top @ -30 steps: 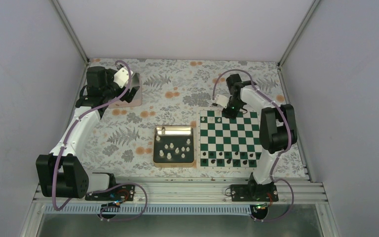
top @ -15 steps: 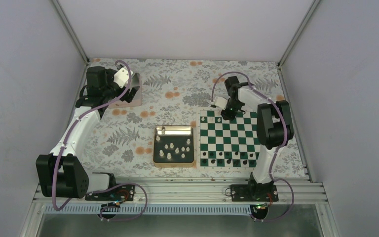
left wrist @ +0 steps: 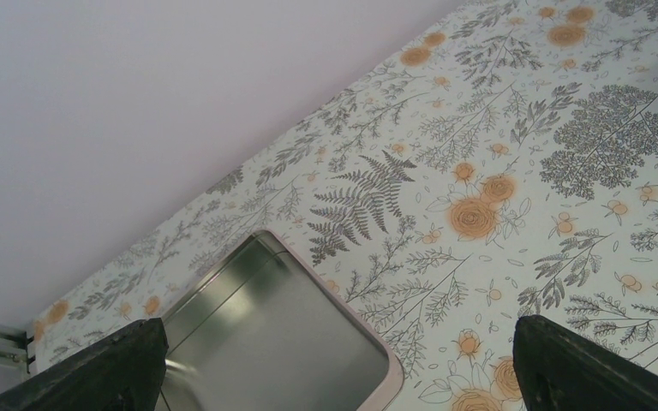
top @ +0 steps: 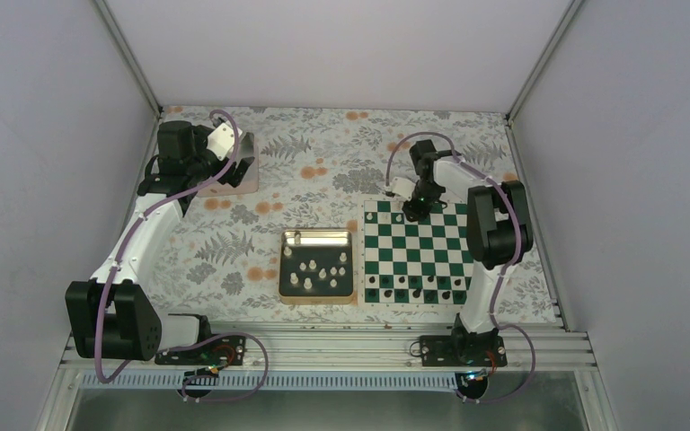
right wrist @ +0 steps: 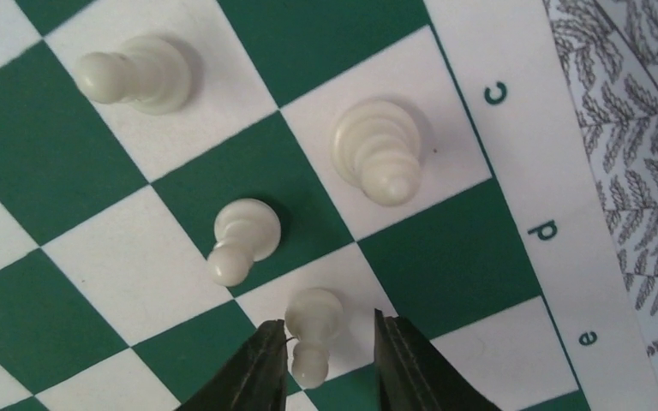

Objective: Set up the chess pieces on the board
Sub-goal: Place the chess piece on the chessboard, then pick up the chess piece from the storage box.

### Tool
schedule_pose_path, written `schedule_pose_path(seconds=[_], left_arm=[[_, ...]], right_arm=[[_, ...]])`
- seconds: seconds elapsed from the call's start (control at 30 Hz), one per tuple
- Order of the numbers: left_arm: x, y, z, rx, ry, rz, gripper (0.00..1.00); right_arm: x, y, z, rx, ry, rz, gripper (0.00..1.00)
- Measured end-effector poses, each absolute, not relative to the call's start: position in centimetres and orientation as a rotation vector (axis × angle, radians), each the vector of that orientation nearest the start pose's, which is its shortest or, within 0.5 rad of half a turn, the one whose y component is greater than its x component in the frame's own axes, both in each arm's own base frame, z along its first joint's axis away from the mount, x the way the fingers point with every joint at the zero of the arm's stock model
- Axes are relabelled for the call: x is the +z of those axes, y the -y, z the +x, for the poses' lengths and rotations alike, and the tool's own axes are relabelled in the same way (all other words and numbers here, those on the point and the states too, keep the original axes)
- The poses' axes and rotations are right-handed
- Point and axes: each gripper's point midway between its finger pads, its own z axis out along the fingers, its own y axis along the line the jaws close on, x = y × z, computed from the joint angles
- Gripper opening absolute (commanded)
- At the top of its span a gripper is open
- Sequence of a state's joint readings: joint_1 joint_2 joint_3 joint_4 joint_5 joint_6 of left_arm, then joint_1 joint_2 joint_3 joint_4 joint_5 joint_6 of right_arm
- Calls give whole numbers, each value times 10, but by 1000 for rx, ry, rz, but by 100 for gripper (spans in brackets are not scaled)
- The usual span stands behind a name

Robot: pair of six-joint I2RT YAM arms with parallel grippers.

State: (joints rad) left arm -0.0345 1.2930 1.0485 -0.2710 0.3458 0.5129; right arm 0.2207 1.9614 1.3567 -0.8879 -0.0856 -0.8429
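Observation:
The board [top: 413, 244] lies right of centre. My right gripper [top: 411, 214] hangs low over its far edge. In the right wrist view it [right wrist: 327, 332] is open, its jaws on either side of a white pawn [right wrist: 313, 330] that stands on a white square, with a gap on the right side. Two more white pawns [right wrist: 240, 240] [right wrist: 137, 75] and a taller white piece [right wrist: 379, 150] stand nearby on the board [right wrist: 445, 257]. Several white chess pieces [top: 314, 269] stand in the gold-rimmed tray. My left gripper [top: 234, 166] is open at the far left, holding nothing.
The gold-rimmed tray [top: 316, 235] sits left of the board. Black pieces [top: 413, 287] fill the board's near rows. A shiny metal tin [left wrist: 274, 334] lies under my left gripper [left wrist: 343, 377] on the floral cloth. The enclosure's walls close in the back and sides.
My right gripper's jaws have parted from the white pawn, which now stands free on its square. That arm shifted slightly left before this. The left arm has not moved.

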Motion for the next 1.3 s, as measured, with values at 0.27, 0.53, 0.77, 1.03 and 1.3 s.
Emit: schedule_pose_path(seconds=[0.27,0.53,0.77,1.03,1.3], left_arm=[[250,72,403,-64,-1911,753,100],[250,72,403,-64,-1911,753,100],[250,72,403,-65,-1911,753,100],[250,72,403,-65,-1911,753,100],[250,72,403,-65,-1911,753,100]], right_arm=[[63,-94,377,13,-2568,-1500,32],[160,-169,381,-63,-2263,-1573,34],[137,-293,296,96,-2040,-1953,35],[88,-337,245,171,-1991,-2182,35],[67,-367,213,219,-1907,-2295,35]])
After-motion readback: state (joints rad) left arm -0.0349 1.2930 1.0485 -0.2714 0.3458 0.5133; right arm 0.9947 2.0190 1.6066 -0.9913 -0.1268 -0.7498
